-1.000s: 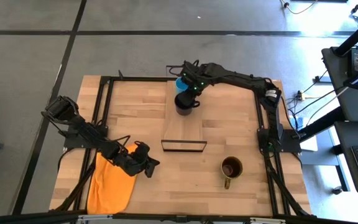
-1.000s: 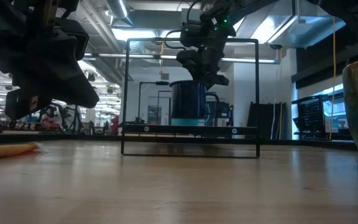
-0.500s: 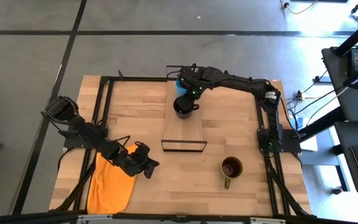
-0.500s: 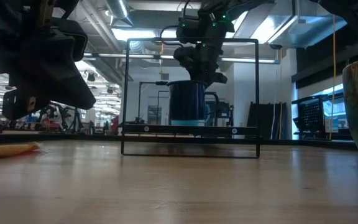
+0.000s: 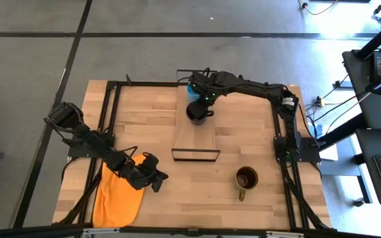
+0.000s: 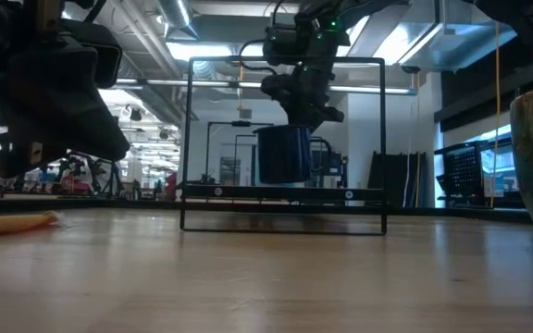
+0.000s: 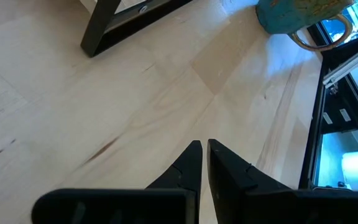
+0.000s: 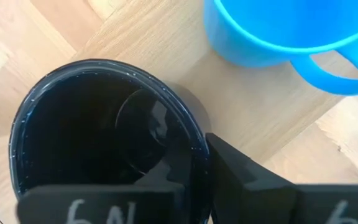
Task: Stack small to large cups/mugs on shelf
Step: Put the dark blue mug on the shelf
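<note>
The black cup point(image 5: 196, 113) stands upright over the far part of the shelf point(image 5: 196, 142), with my right gripper point(image 5: 202, 100) shut on it from above. The small light-blue cup point(image 5: 190, 88) sits on the shelf's far end just behind it; in the right wrist view the blue cup point(image 8: 278, 31) is close to the black cup point(image 8: 104, 137). The olive-yellow cup point(image 5: 246, 178) stands on the table near the right front. My left gripper point(image 7: 202, 149) is shut, hovering low beside the orange cloth. My right gripper holds the black cup by its rim point(image 8: 199, 142), on the side facing the blue cup. One finger point(image 8: 179, 171) is inside the cup and the other point(image 8: 244, 177) outside. The fingers come from above, pointing down. The cup is upright; whether its base rests on the plank I cannot tell.
An orange cloth point(image 5: 116, 193) lies at the table's left front under the left arm. Thin black wire frames point(image 6: 285, 139) stand at the shelf's ends. Black metal rails point(image 5: 108, 125) run along the table's left and right sides. Bare wood lies between the shelf and the olive cup.
My right gripper has carried the black cup a short way along the shelf toward the near edge and slightly to the table's left, away from the blue cup, still shut on the rim. My left gripper has edged a little toward the near edge.
</note>
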Robot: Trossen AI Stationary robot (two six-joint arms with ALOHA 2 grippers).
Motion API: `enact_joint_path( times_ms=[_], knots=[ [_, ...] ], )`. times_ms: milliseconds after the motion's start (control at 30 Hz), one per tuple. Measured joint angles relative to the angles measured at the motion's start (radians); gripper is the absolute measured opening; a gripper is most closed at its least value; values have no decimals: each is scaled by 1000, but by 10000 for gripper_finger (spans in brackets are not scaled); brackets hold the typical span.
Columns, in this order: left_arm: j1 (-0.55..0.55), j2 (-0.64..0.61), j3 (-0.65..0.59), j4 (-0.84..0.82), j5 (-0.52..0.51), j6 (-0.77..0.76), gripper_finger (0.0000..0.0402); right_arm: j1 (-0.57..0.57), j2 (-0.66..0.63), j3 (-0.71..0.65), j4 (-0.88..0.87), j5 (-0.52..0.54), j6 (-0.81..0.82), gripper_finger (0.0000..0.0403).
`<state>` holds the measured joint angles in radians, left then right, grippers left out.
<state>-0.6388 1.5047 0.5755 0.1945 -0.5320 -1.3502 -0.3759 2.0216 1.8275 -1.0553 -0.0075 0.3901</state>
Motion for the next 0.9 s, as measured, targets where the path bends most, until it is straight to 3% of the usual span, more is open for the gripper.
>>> enact_joint_path(
  times_ms=[900],
  knots=[
    [-41, 0, 0, 0, -1, -25, 19, 0, 29, -1, 24, 46, 46, 44]
  ],
)
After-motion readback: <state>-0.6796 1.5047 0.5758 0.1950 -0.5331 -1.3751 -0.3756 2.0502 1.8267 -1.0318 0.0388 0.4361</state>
